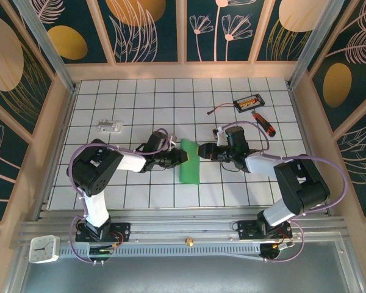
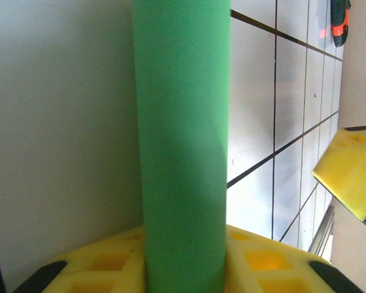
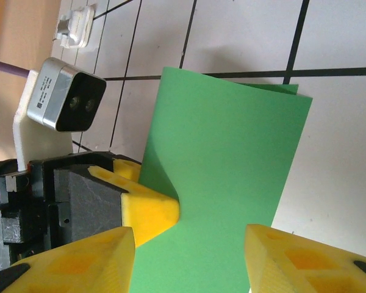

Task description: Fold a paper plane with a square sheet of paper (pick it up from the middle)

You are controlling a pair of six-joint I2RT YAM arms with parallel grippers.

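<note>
White tiles with dark grout are covering the tabletop (image 1: 226, 190), and floral panels are fencing it in. From above, both arms are reaching inward to the green sheet of paper (image 1: 189, 162), folded into a tall narrow rectangle near the table's middle. The left gripper (image 1: 182, 157) is at its left edge and the right gripper (image 1: 202, 151) at its upper right. A screwdriver (image 1: 263, 124) and a small black box (image 1: 249, 102) are sitting close together at the far right.

In the left wrist view, the paper (image 2: 180, 146) is rising as a green band out of the left gripper (image 2: 186, 259), whose yellow pads (image 2: 262, 259) are standing open around it.

In the right wrist view, the right gripper (image 3: 189, 244) is holding its yellow fingers (image 3: 305, 256) spread on either side of the sheet (image 3: 232, 159), gripping nothing. The left gripper (image 3: 134, 204) is open around the paper's edge, which is bowing there.

A squeeze from the right jaws could crumple or tear the thin sheet, or skew the crease. No readable writing is showing anywhere.
</note>
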